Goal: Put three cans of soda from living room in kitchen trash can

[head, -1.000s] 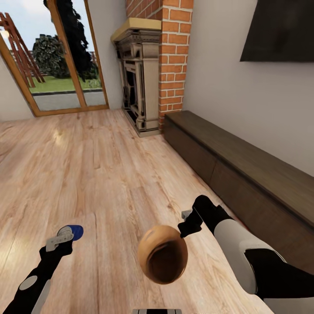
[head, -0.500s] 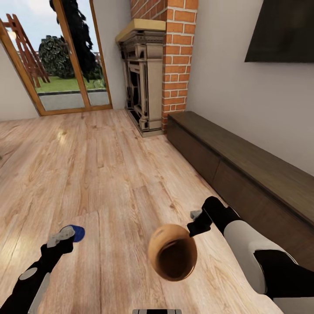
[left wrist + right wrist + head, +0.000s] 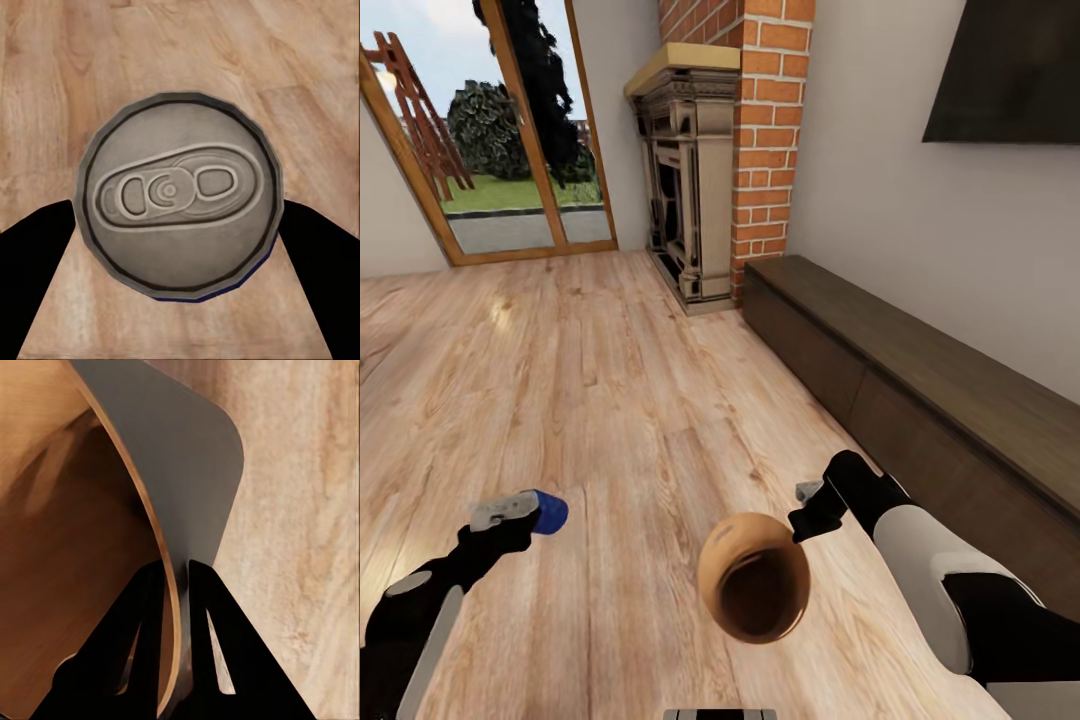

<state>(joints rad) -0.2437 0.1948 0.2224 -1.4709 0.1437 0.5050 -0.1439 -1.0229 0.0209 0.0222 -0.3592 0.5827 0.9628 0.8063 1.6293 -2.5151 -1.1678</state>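
Observation:
In my left gripper [image 3: 532, 512], held low over the wood floor at the left of the head view, lies a dark blue can of soda [image 3: 552, 513]. The left wrist view looks straight at that can's grey top [image 3: 180, 195], with the left gripper [image 3: 180, 259] shut on the can's sides. My right gripper [image 3: 801, 512] is shut on the rim of the tash can [image 3: 722, 548], a brown tapered bin tilted with its dark opening facing the camera. In the right wrist view the bin's wall [image 3: 187, 457] passes between the fingers of the right gripper [image 3: 176, 574].
A long dark low cabinet [image 3: 920, 380] runs along the right wall under a black TV [image 3: 1010, 70]. A fireplace [image 3: 685, 180] with a brick column [image 3: 770, 130] stands ahead, with a glass door [image 3: 490, 140] to its left. Open wood floor [image 3: 560, 360] lies in front.
The head view shifted slightly at first, then held. My left arm swung the blue can a little up and toward the middle. The right arm and bin stayed put.

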